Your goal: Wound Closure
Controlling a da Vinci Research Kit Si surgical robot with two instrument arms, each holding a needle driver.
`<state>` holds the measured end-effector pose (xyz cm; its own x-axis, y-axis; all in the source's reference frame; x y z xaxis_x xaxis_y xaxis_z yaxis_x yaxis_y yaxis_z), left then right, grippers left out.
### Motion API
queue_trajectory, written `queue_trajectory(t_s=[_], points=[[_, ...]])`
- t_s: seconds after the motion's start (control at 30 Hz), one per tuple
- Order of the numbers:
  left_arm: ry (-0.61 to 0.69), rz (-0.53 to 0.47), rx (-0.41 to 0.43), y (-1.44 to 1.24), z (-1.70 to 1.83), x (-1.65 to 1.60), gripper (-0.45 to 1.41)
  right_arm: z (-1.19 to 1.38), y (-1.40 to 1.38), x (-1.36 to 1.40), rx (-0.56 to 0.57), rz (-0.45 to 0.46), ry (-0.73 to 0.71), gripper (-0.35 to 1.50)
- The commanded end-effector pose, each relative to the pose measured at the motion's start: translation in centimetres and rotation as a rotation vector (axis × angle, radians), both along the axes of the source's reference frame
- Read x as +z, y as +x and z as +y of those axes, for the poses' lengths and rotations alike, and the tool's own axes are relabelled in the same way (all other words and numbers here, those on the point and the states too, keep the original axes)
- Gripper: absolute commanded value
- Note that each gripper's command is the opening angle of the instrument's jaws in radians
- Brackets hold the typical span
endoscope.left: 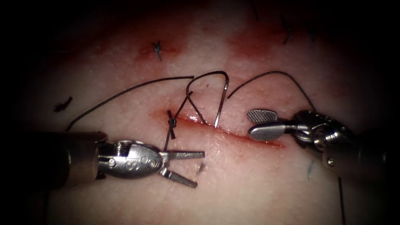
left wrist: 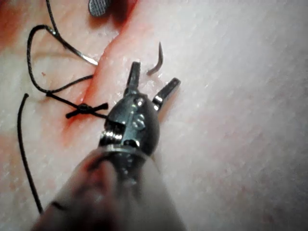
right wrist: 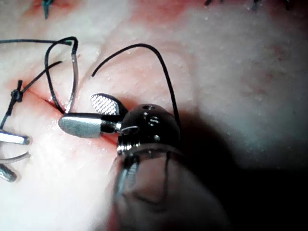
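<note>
Both tools, left [endoscope.left: 183,166] and right [endoscope.left: 266,123], gape and hold nothing; needle [endoscope.left: 221,104] stands in the tissue [endoscope.left: 258,183] at the cut [endoscope.left: 250,139], tip [endoscope.left: 201,167] out between the left jaws. Risk: unheld needle could slip back, or loose thread [endoscope.left: 125,93] snag a jaw. Left shaft lies level below the cut, right one at its right end.

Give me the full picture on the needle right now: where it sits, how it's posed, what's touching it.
The needle is a thin, curved, silvery metal arc standing upright in the cut, its shaft entering the tissue at the wound edge. Its tip pokes out on the near side, between the left claw jaws. Dark thread trails from its top end. Neither claw holds it; both are open, the right claw beside it.
</note>
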<state>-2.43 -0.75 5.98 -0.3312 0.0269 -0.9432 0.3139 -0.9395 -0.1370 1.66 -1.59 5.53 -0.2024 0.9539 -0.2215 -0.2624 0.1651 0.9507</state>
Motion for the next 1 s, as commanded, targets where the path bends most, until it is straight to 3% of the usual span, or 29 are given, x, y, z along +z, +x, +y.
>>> queue_trajectory(t_s=[0.03, 0.07, 0.23, 0.27, 0.3, 0.4, 0.53, 0.63, 0.67, 0.8, 1.0], points=[[0.002, -0.008, -0.001, -0.08, -0.03, 0.06, 0.58, -0.05, 0.07, 0.06, 0.013, -0.010, -0.011, 1.11], [0.007, -0.010, -0.002, -0.10, -0.03, 0.06, 0.54, -0.06, 0.07, 0.07, 0.012, -0.017, -0.028, 1.08], [0.050, -0.018, -0.014, -0.13, 0.00, 0.07, -0.01, -0.04, 0.07, 0.14, -0.044, -0.065, -0.242, 0.96], [0.066, -0.017, -0.021, -0.13, 0.00, 0.07, -0.15, -0.03, 0.07, 0.16, -0.048, -0.073, -0.278, 0.96], [0.089, -0.031, -0.037, -0.13, 0.02, 0.07, -0.45, -0.04, 0.06, 0.19, -0.097, -0.112, -0.345, 0.96], [0.160, -0.045, -0.038, -0.13, 0.06, 0.05, -0.45, -0.05, 0.05, 0.21, -0.193, -0.151, -0.389, 0.98], [0.299, -0.043, -0.047, -0.13, 0.06, 0.01, -0.45, -0.09, 0.06, 0.20, -0.229, -0.133, -0.443, 0.93], [0.508, -0.036, -0.048, -0.12, 0.02, -0.08, -0.45, -0.14, 0.11, 0.16, -0.249, -0.129, -0.503, 1.03], [0.602, -0.041, -0.055, -0.10, 0.00, -0.14, -0.45, -0.15, 0.15, 0.14, -0.251, -0.132, -0.520, 1.11], [0.769, -0.036, -0.039, -0.07, -0.03, -0.36, -0.45, -0.18, 0.24, 0.06, -0.264, -0.135, -0.583, 1.21], [0.953, -0.054, -0.098, -0.02, 0.04, -0.84, -0.45, -0.20, 0.36, -0.21, -0.352, -0.144, -0.691, 1.30]])
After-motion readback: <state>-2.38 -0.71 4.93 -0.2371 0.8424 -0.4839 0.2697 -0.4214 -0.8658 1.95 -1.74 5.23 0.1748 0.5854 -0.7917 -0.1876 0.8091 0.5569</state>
